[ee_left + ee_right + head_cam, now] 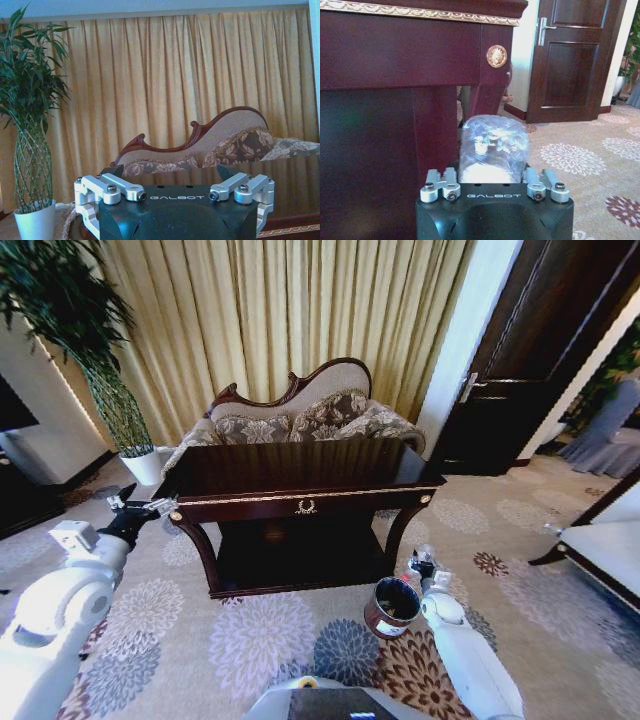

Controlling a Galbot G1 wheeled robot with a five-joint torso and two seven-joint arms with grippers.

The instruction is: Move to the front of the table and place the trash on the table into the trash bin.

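The dark glossy table (300, 468) with gold trim stands straight ahead, its front drawer facing me. The trash is in my right gripper. The round brown trash bin (392, 605) stands on the carpet by the table's right front leg. My right gripper (423, 562) hangs low just right of the bin. In the right wrist view it (492, 172) is shut on a clear, shiny crumpled lump (492, 145), facing the table (400, 55) leg. My left gripper (135, 504) is open at the table's left front corner, and its fingers (112, 171) are spread with nothing between them.
A carved sofa (300, 415) sits right behind the table. A tall potted plant (120, 400) stands at the back left, a dark door (530, 350) at the back right. White furniture (610, 550) edges in on the right. Patterned carpet lies open in front.
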